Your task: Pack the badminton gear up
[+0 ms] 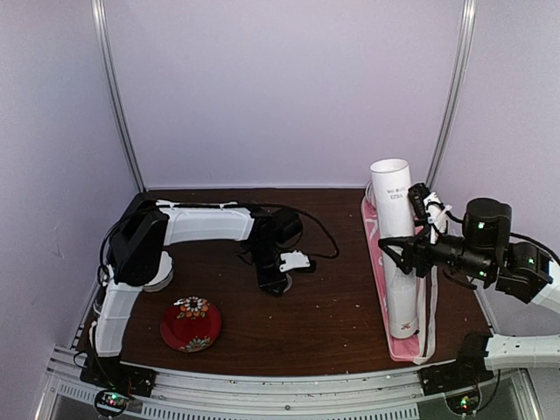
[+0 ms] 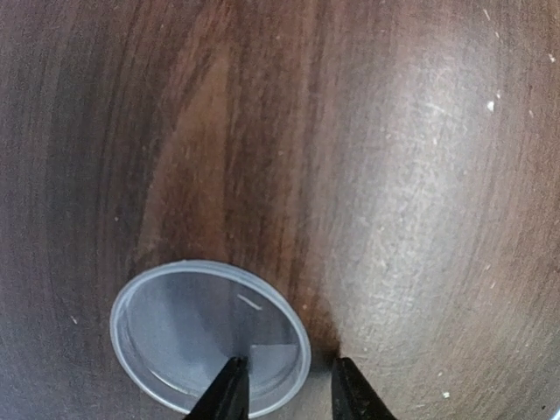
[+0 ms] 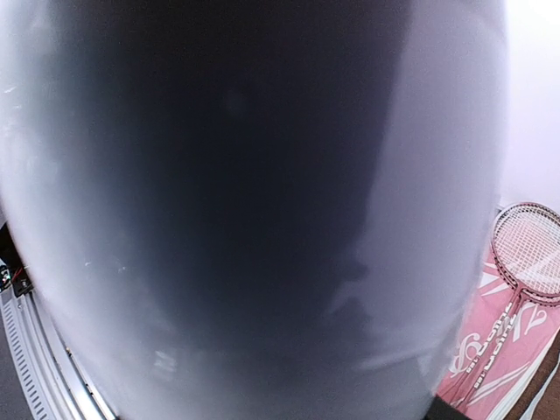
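A long white tube (image 1: 398, 262) leans over the long pink bag (image 1: 378, 262) on the right, its open end (image 1: 390, 170) raised toward the back. My right gripper (image 1: 411, 254) is shut around the tube's middle. The tube's wall (image 3: 245, 210) fills the right wrist view and hides the fingers. A racquet head (image 3: 528, 254) lies on the pink bag (image 3: 503, 354). At table centre my left gripper (image 1: 274, 284) points down, open. It (image 2: 287, 378) straddles the rim of a round translucent cap (image 2: 188, 324) lying flat, with one finger inside the cap and the other outside on the wood.
A red floral plate (image 1: 191, 325) sits at the front left. A white bowl (image 1: 163, 280) is partly hidden behind the left arm. The dark wooden table (image 1: 332, 306) ends at a metal rail in front. Lilac walls close in the back and sides.
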